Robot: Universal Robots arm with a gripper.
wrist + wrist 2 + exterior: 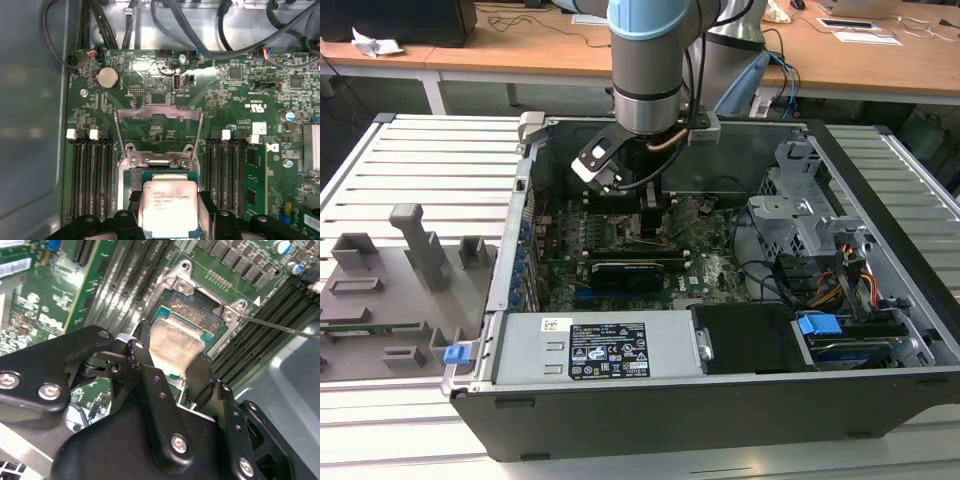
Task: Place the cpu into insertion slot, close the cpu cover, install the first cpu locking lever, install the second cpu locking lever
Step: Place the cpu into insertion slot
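Risk, tilt: I judge the main hazard is the cpu [170, 209] going down crooked. In the second wrist view its metal face looks angled against the insertion slot [192, 314], and a corner landing first could bend the contacts.
Risk, offset: a chip dropped off-centre could ride up on the grey rim instead of seating.
Risk, cover: the cpu cover [160, 113] stands swung open beyond the slot. If it falls, it would hit the fingers [200, 372].
Risk, neighbours: the memory slots [90, 175] flank the socket closely, so a sideways drift could knock them.
Arm pose: the arm [645, 60] points straight down into the open computer case [880, 170], wrist low over the motherboard [240, 100].
Gripper: the gripper [170, 205] pinches the cpu by two opposite edges.
Cpu position: directly over the slot. I cannot tell whether it touches.
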